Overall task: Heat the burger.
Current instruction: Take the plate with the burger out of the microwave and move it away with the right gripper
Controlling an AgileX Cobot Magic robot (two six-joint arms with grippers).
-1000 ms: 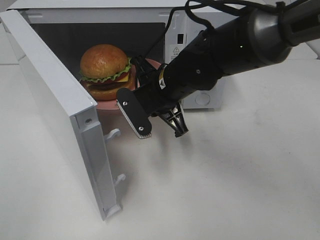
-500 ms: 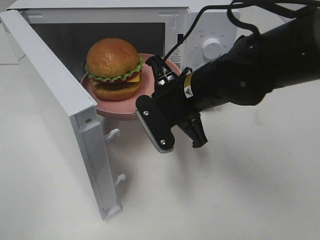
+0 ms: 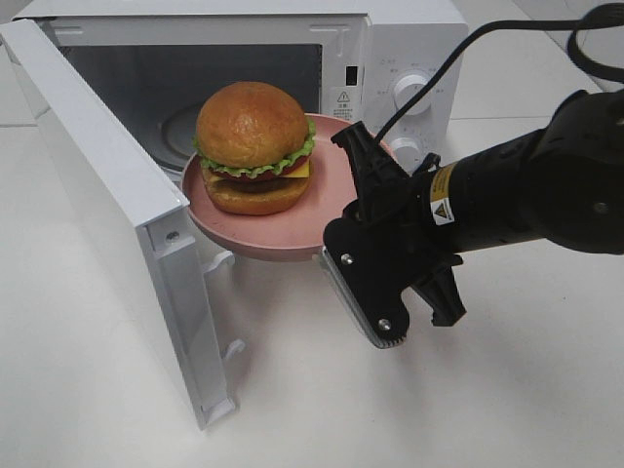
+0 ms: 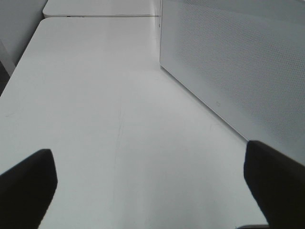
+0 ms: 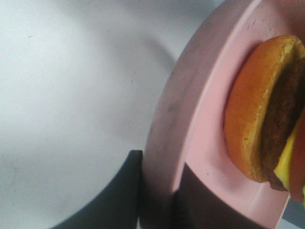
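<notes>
1. The burger (image 3: 254,146) sits upright on a pink plate (image 3: 322,229), toward the plate's far-left part; domed bun on top, lettuce, cheese and a dark patty showing at its side. In the right wrist view the bottom bun (image 5: 250,109) rests on the plate's flat, clear of the raised rim (image 5: 167,124).
2. The right gripper (image 3: 346,229) is nearly closed, its jaws clamped on the plate's near-right rim, one finger (image 5: 119,191) under the rim and one on top. The plate is held level in the air in front of the microwave (image 3: 292,58) opening.
3. A yellow warning sticker (image 3: 441,195) marks the right arm; its writing is too small to read. A label (image 3: 342,97) beside the microwave cavity and the print around the knobs (image 3: 413,90) are likewise unreadable.
4. The microwave door (image 3: 107,205) stands swung open to the left, just beside the plate's left edge.
5. The left gripper (image 4: 152,186) is wide open, holding nothing, over bare white table (image 4: 95,95) beside the door's outer face.
6. Open table lies in front and to the right.
</notes>
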